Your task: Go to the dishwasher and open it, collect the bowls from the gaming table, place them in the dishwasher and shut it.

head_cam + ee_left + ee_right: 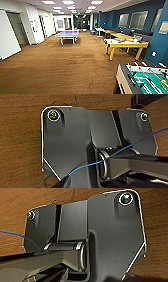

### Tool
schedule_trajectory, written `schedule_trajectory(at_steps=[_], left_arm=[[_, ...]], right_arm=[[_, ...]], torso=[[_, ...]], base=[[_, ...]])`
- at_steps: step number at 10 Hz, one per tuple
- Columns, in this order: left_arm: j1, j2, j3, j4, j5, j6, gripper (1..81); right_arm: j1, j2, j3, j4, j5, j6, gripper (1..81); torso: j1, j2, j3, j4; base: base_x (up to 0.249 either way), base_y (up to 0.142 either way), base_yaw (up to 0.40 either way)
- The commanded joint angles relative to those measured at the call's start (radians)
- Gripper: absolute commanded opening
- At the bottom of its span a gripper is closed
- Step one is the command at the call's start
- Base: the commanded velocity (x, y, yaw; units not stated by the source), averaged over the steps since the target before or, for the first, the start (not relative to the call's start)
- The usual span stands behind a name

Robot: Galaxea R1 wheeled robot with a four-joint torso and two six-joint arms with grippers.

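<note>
Driving is the step in hand, judging by the open brown floor (62, 67) ahead and by both wrist cameras hanging over the same wood-grain surface. Whether either gripper is released or clenched cannot be told, so I leave that aside.

Nearest the robot, low on its right, stands the gaming table (143, 80), with its green field, pale rods and dark rim close by; something small and yellow sits near its far edge, too blurred to name. No bowl can be made out on it, and the dishwasher is not to be seen from here.

To do this step well, I judge the base should keep that near corner well off its right flank while turning, and hold the arms tucked low.

Farther ahead on the right stands a yellow table (126, 45) with clutter on top; farther still, left of centre, a blue ping-pong table (67, 33), then a corridor.
</note>
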Motion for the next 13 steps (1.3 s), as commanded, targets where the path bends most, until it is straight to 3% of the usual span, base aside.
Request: schedule_trajectory(at_steps=[1, 13], left_arm=[[-0.061, -0.003, 0.004, 0.004, 0.049, 0.008, 81.1], [-0.061, 0.002, 0.004, 0.005, 0.049, 0.008, 81.1]], right_arm=[[0.053, 0.002, 0.002, -0.007, -0.049, -0.004, 81.1], [0.057, 0.003, 0.002, -0.009, -0.049, -0.004, 81.1]], torso=[[0.0, 0.0, 0.0, 0.0], [-0.002, 0.0, 0.0, 0.0]], base=[[0.124, 0.0, 0.0], [0.154, 0.0, 0.0]])
